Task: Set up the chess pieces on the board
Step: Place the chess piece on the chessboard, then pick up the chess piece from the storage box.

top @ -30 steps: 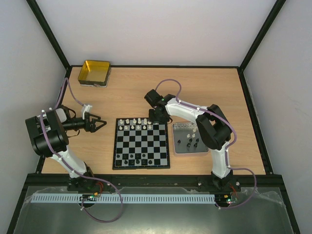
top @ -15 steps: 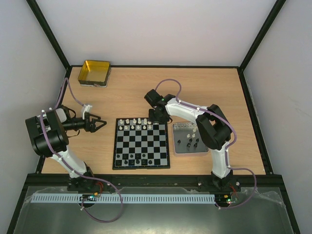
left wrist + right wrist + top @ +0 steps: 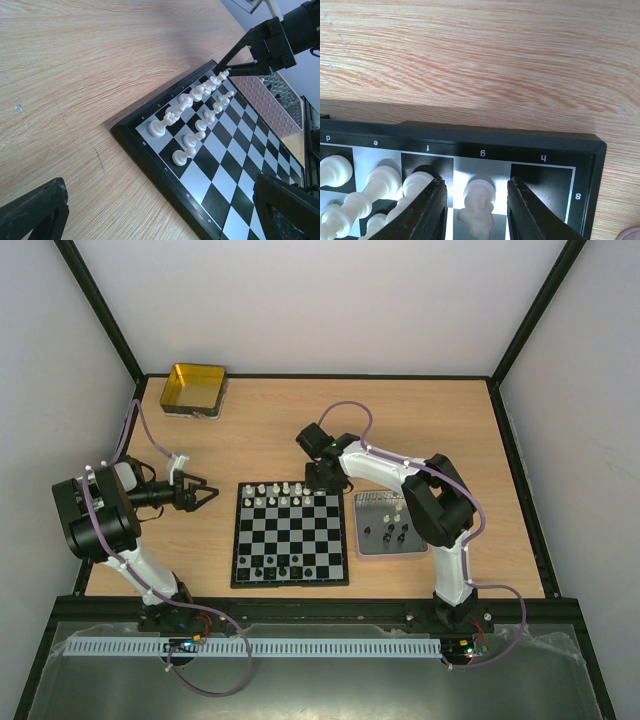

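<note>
Because our right gripper [image 3: 476, 188] sits at the far right corner of the board [image 3: 291, 535], the next move turns on what stands between its fingers: a white piece [image 3: 477, 207] on the pale g square of the back rank. It is upright, its long axis running along the fingers, and it is centred in the gap. We see a sliver of board on each side of it, so we read the gripper as released, straddling the piece rather than pinching it. The fingers bracket it along the rank. The one on the f side is just beside the neighbour [image 3: 415, 185]; we cannot tell whether they touch. The black h corner square is bare.

Our left gripper [image 3: 203, 495] hangs over the worktop [image 3: 270, 430] off the board's left edge, spread wide and holding nothing, well apart from that corner. The right arm is plainly the nearer one.

More pieces [image 3: 396, 532] wait in the tray [image 3: 372, 512] just right of the board, so we judge the setup only partly done. Any lift or retreat should go straight up, to spare the neighbour.
</note>
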`<state>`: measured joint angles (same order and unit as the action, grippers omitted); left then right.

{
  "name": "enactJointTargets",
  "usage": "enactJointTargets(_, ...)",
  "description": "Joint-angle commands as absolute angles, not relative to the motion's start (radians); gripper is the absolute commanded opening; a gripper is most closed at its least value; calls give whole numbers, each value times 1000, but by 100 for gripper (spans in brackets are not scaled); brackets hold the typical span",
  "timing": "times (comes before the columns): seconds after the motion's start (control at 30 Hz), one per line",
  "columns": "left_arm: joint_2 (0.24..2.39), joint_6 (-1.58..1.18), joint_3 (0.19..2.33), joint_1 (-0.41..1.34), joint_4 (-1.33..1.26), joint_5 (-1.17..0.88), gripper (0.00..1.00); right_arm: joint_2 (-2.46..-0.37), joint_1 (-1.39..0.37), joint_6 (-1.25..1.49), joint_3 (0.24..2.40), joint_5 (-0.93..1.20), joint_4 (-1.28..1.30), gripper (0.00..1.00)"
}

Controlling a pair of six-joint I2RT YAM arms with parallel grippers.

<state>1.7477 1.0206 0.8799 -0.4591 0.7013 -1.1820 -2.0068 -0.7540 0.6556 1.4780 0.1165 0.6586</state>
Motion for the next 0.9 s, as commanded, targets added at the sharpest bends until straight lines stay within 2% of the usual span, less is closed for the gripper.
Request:
enactJointTargets(0.0,1733,1039,874,-462,705,-1211,100,-1970,-755,666,1476,60,664,32)
enactJointTargets(0.2,1733,1039,875,-462,704,-1211,100,-1909,-716,684,1481,-15,685,32)
enactJointTargets(0.4,1733,1040,874,-462,705,-1212,100,-1765,-586,694,1438,-67,714,33)
enactJointTargets(0.63,1733,1040,874,-462,706,-1212,100,-1585,-505,765,1207,-100,728,37)
enactJointTargets(0.87,1729,1044,872,-461,707,-1211,100,-1446,-500,825,1009,-28,704,37)
